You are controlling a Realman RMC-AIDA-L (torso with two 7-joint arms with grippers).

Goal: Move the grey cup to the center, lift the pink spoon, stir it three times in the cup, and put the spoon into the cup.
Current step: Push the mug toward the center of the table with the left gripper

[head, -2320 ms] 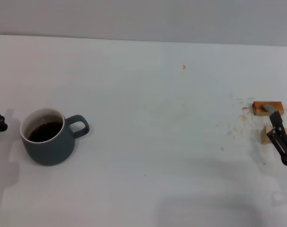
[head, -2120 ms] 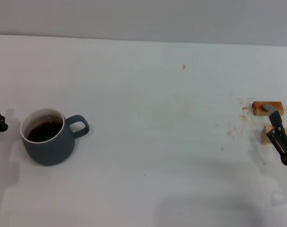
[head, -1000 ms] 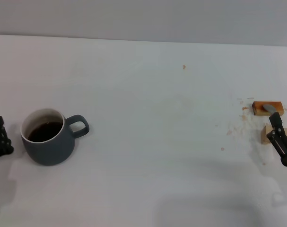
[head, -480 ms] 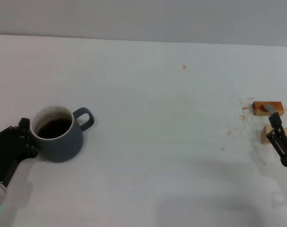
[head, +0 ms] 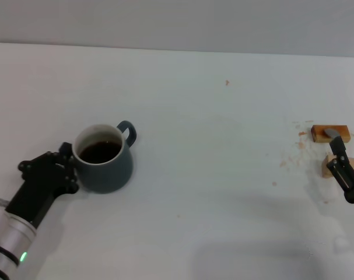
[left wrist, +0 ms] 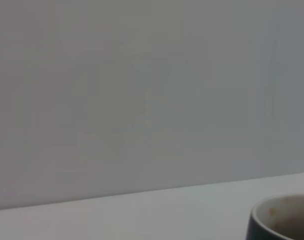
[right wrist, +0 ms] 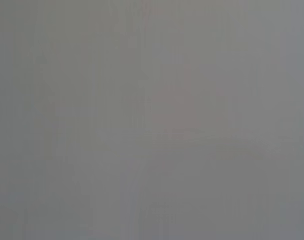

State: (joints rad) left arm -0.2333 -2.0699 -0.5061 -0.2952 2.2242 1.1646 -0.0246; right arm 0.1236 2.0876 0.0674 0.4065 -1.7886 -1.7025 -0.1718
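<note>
The grey cup [head: 109,170], dark blue-grey with dark liquid inside, stands left of the table's middle, its handle pointing to the far right. My left gripper [head: 69,168] hugs the cup's left side and pushes it. The cup's rim also shows in the left wrist view [left wrist: 283,216]. Of the pink spoon only the grey metal bowl [head: 333,134] shows, resting on a brown block at the far right; its handle is hidden behind my right gripper [head: 341,162], which hangs over the blocks at the right edge.
A brown wooden block [head: 320,132] and a tan block [head: 328,167] lie at the right edge, with crumbs scattered to their left. The white table [head: 223,175] stretches between the cup and the blocks. The right wrist view shows only plain grey.
My left arm came in from the left edge, met the cup and moved it right and a little farther away. The cup's handle turned from pointing right to far right. The right arm stayed still.
</note>
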